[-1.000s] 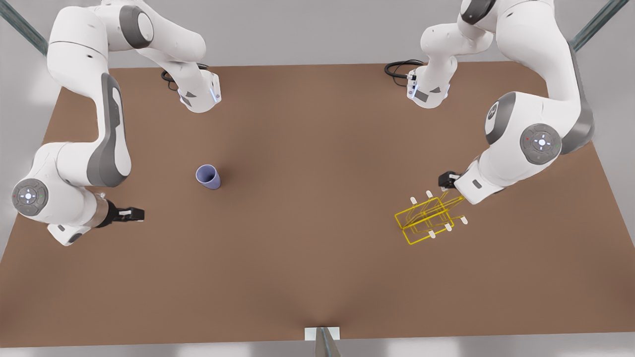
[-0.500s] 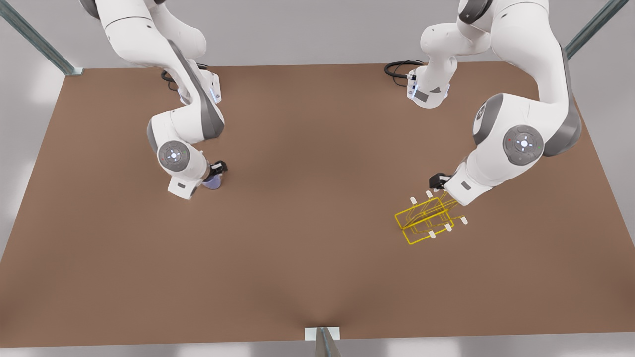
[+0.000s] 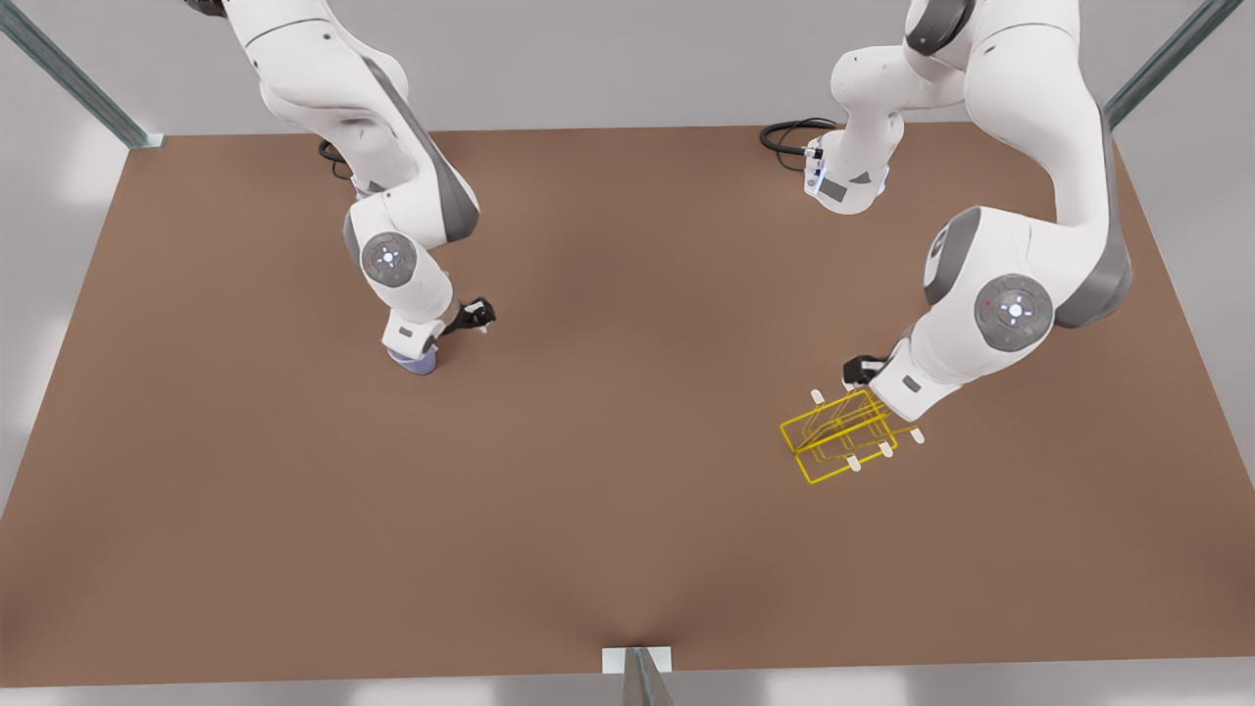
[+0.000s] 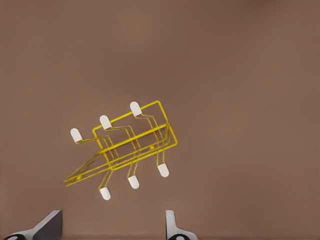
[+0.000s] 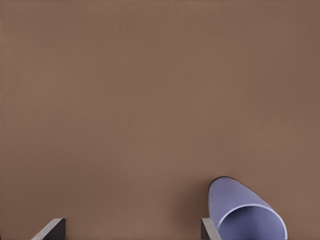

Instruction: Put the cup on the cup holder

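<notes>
While the right gripper hovers over the cup on the front view's left, I read its fingers as spread, with the cup standing just outside one of them, ungrasped. The left gripper waits above the cup holder, fingers spread. I judge the cup light, rigid and smooth, so likely to slip. I would centre first, then pinch across the wall below the rim.
</notes>
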### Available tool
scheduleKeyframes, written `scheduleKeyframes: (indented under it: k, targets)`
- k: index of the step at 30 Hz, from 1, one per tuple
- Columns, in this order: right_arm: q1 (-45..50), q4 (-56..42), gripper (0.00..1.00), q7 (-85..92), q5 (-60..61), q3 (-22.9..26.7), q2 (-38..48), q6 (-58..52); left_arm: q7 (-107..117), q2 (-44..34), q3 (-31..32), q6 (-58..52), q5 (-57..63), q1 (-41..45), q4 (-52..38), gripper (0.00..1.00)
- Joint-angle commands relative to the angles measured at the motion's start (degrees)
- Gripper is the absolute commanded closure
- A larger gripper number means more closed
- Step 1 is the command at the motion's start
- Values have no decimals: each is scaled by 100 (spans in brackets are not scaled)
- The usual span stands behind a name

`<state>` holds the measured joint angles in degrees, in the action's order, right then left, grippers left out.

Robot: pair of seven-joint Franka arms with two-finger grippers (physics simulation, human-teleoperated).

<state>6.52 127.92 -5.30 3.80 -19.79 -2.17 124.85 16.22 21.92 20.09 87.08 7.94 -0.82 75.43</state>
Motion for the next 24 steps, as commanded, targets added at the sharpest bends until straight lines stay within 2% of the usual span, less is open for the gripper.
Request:
scheduleKeyframes:
  k: [1,6,24]
  targets:
    - [-344,14,0,-366,33,-16,-29,329,215,15,3,20,137,20,-2,0]
    - [-660,435,0,-234,-37,-34,156,479,215,67,3,46,137,38,-2,0]
    - [-748,638,0,-252,-46,-34,24,813,215,173,3,55,146,38,41,0]
